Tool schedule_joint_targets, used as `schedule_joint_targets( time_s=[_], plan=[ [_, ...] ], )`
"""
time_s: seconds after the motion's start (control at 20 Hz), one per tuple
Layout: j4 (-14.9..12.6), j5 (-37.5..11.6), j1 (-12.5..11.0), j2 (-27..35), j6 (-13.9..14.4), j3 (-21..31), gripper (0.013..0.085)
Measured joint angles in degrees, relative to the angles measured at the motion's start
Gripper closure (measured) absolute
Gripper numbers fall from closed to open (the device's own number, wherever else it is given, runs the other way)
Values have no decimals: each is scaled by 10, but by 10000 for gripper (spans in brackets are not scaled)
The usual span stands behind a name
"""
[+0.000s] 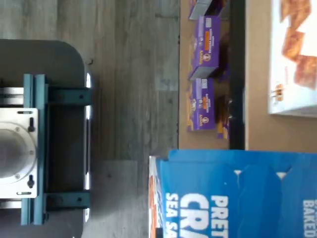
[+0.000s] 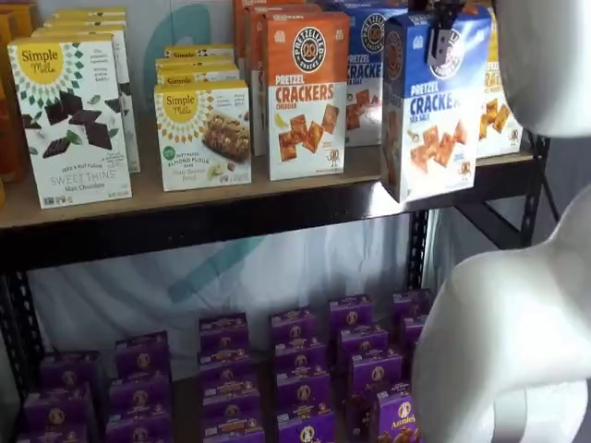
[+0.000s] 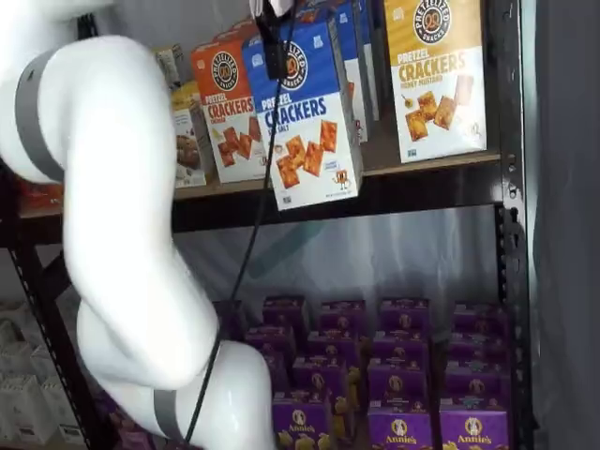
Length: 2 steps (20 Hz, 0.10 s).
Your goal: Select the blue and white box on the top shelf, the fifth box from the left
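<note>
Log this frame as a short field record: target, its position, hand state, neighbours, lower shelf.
target: the blue and white box, Pretzel Crackers sea salt
position: pulled forward, its bottom hanging in front of the top shelf beam in both shelf views
hand: hand black fingers closed on the box's upper edge
neighbours: orange cheddar box; yellow-topped cracker box
lower shelf: purple boxes in rows

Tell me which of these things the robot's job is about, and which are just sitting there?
Part of the job:
- the blue and white box, off the board, out in front of the shelf's edge
- the top shelf
- the claw, closed on that box's top

Just sitting there:
- the orange cheddar box
- the Simple Mills boxes
- the purple boxes below
</note>
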Motion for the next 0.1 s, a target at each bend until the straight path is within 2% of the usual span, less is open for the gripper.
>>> schedule_joint_targets(
  time_s=[0.1],
  plan=[
    [-1, -1, -4, -17, -4, 18, 450]
  ],
)
